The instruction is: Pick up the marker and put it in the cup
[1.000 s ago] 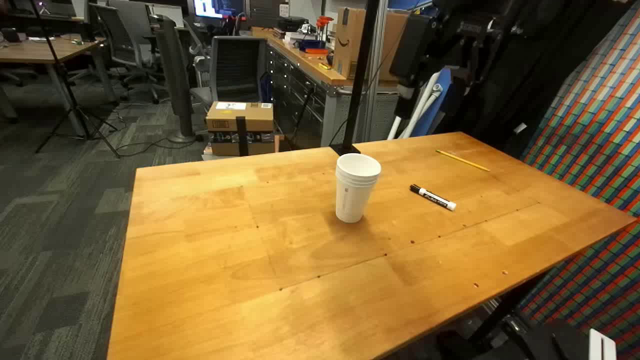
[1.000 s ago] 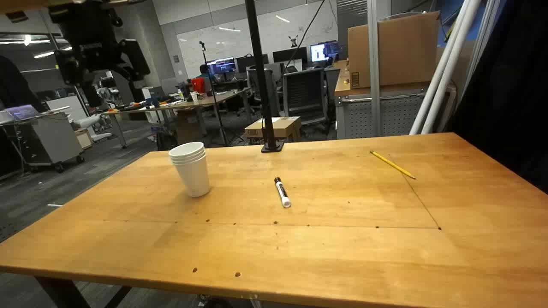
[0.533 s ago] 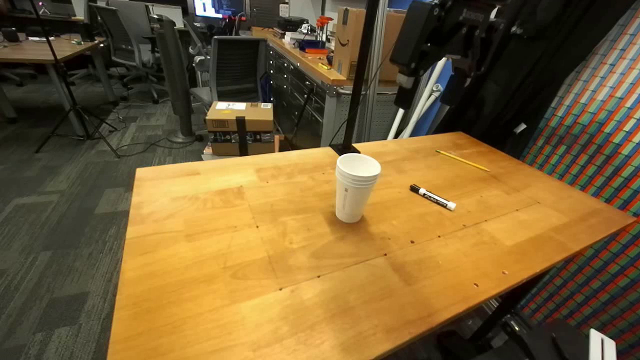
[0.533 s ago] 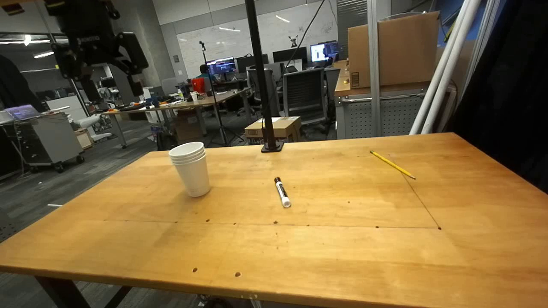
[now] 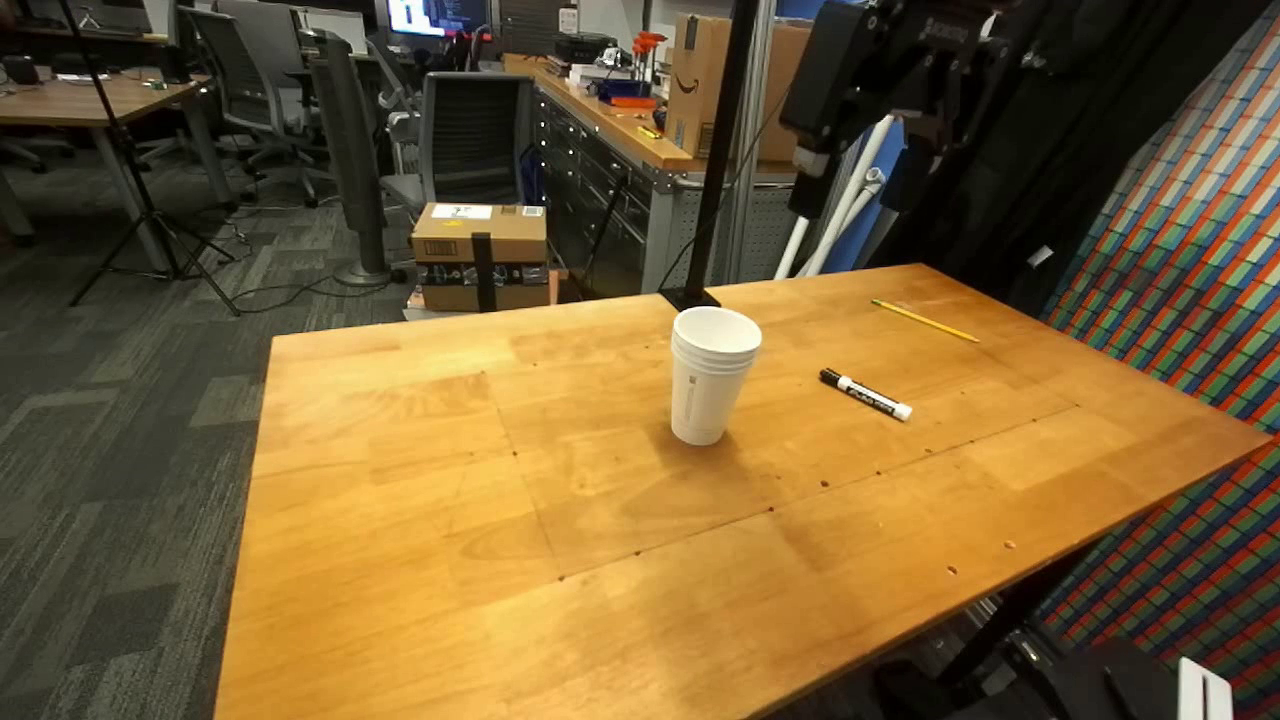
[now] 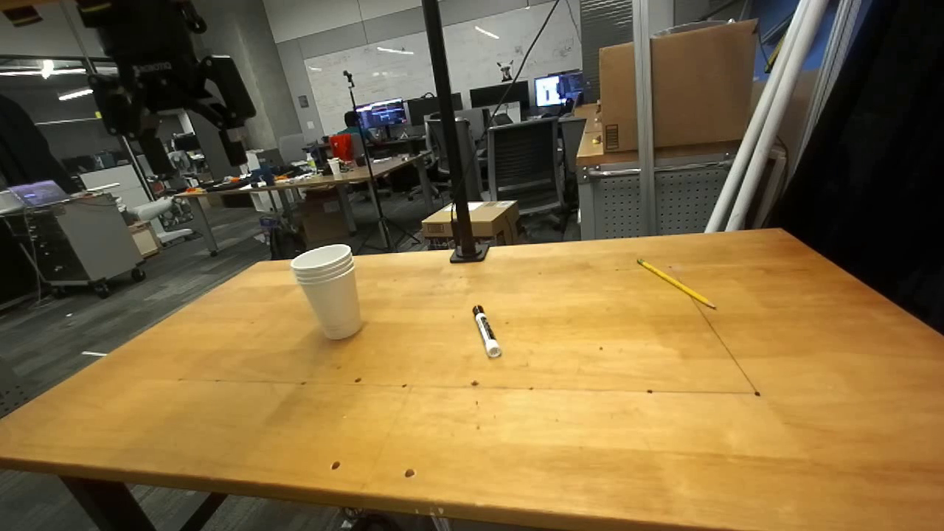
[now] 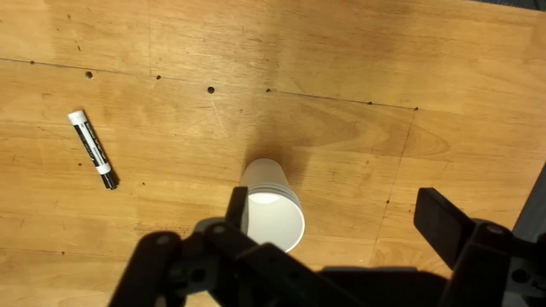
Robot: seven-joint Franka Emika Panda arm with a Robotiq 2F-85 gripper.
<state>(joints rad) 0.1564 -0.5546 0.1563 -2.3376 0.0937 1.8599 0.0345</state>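
Marker (image 6: 487, 332) lies flat, clear of the cup (image 6: 330, 296), and the gripper (image 6: 198, 160) hangs above cup height, spread wide!

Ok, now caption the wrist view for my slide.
Open end effector above a wooden table, with upright nested white cups and a marker lying apart.

The black Robotiq gripper (image 6: 197, 160) hangs high in the air, at the left of the scene in an exterior view. Its jaws are spread wide, and both fingers (image 6: 234, 147) point downward. In the wrist view, one fingertip (image 7: 237, 207) stands at the left and one at the right, with a broad gap between them; the right one shows its flat inner pad (image 7: 441, 224). Brand lettering (image 6: 153, 67) is readable on the casing (image 6: 151, 46). The pose of the arm above cannot be told.
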